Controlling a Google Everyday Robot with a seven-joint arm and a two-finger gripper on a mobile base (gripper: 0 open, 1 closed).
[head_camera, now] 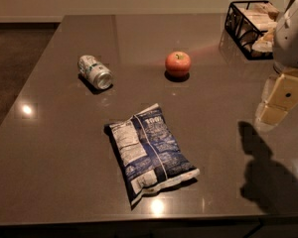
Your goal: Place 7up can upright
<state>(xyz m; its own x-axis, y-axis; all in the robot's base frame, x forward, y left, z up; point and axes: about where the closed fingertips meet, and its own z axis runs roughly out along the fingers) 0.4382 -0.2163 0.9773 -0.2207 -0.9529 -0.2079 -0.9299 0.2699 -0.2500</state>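
The 7up can point(95, 72) lies on its side on the dark grey table point(54, 143), at the left middle, with its shiny metal top pointing toward the front right. My gripper point(277, 108) hangs at the right edge of the view, above the table, far to the right of the can and apart from it. It holds nothing that I can see.
A red apple point(178, 64) stands right of the can. A blue and white chip bag point(150, 151) lies flat at the front middle. A black wire basket point(252, 28) with packets stands at the back right. The table's front edge runs along the bottom.
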